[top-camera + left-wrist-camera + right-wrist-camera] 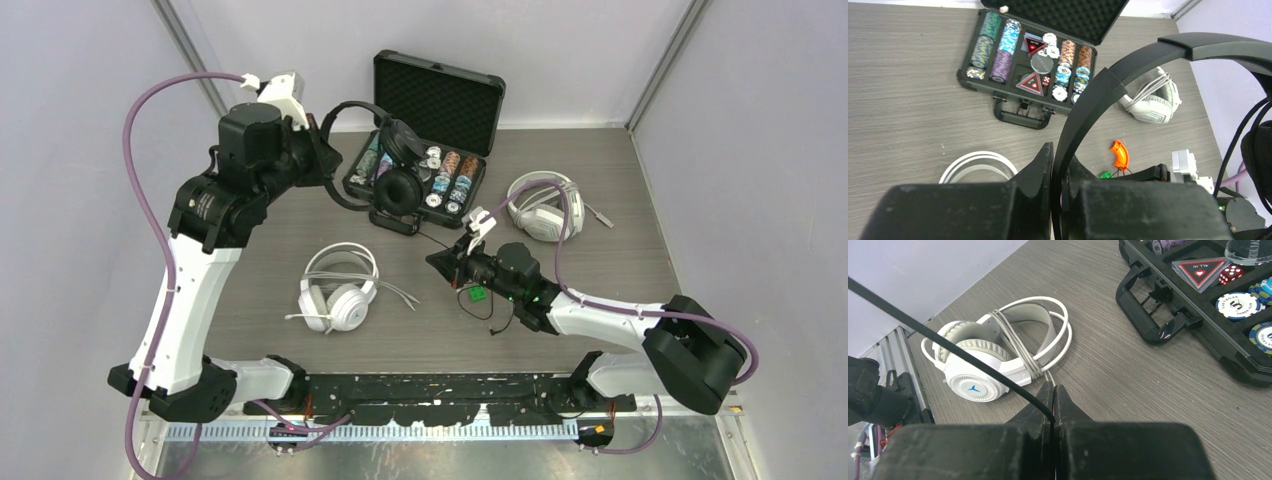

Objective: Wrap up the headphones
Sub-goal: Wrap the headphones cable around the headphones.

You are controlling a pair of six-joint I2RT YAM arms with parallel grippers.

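Observation:
My left gripper (322,150) is shut on the headband of the black headphones (396,165), holding them up over the open case. In the left wrist view the black headband (1128,70) runs down between the shut fingers of the left gripper (1060,161). My right gripper (447,262) sits low at mid-table, shut on the thin black cable (948,347), which enters between the jaws of the right gripper (1054,392). One white pair of headphones (340,290) lies front-centre with its cable wound round it (993,355). Another white pair (545,205) lies at the right.
An open black case of poker chips (420,175) stands at the back centre, its handle (1148,315) facing the arms. A small orange piece (1119,154) and a green piece (478,294) lie by the right gripper. Grey walls close the sides.

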